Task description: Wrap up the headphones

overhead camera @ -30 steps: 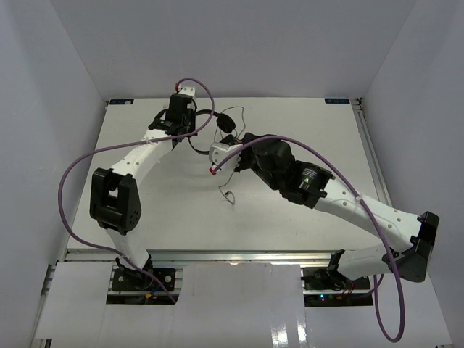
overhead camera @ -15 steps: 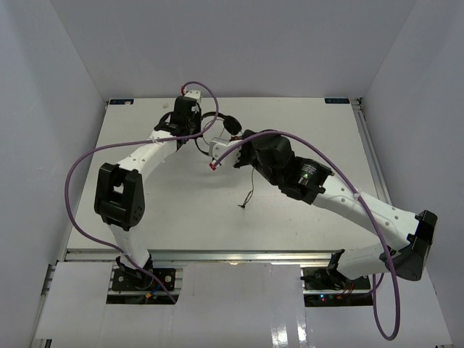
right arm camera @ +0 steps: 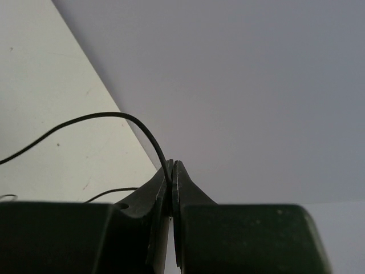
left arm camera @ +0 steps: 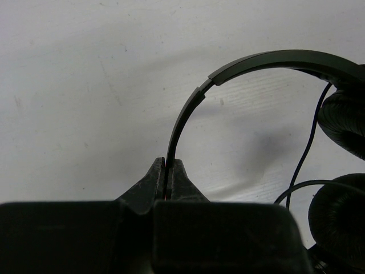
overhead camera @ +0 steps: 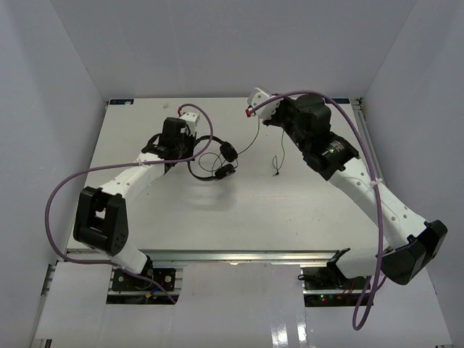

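- Wrapping looks barely begun: the cord [overhead camera: 255, 139] runs from the headphones [overhead camera: 215, 163] up to the right gripper, with no turns visible around the headband [left arm camera: 191, 103].
- The left gripper [left arm camera: 169, 166] is clamped on the headband, with the earcups [left arm camera: 342, 120] just beyond.
- The right gripper [right arm camera: 173, 166] pinches the cord, well apart from the headphones, with the free end hanging below.

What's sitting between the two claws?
Seen from above: the headphones, headband pinched by the left gripper, and their thin cord running to the right gripper.
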`<control>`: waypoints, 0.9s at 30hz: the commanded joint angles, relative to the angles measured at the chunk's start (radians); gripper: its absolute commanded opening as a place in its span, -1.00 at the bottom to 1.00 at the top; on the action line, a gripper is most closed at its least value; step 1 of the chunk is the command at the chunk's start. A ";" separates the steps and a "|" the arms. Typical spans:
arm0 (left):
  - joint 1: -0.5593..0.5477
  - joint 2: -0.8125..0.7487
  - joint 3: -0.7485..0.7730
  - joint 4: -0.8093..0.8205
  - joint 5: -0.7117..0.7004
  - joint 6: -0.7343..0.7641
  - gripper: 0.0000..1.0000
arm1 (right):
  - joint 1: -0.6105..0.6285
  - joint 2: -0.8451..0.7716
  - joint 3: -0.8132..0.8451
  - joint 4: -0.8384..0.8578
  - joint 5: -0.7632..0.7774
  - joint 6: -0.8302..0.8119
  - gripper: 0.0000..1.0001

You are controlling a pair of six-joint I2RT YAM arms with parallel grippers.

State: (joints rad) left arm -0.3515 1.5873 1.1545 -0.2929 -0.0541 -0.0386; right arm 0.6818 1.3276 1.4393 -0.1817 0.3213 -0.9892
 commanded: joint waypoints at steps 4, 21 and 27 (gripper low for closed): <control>-0.010 -0.174 -0.077 -0.080 0.162 0.004 -1.00 | -0.104 0.072 0.069 0.286 -0.003 0.107 -0.85; -0.132 -0.586 -0.031 -0.375 0.242 -0.119 -1.00 | -0.302 0.267 0.019 0.371 0.011 0.358 -0.85; -0.132 -0.578 0.218 -0.482 0.138 -0.160 -1.00 | -0.365 0.284 -0.048 0.334 -0.046 0.428 -0.85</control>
State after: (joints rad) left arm -0.4866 1.0232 1.2254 -0.7030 0.1428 -0.1383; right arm 0.3448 1.6057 1.4227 0.1338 0.3206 -0.6420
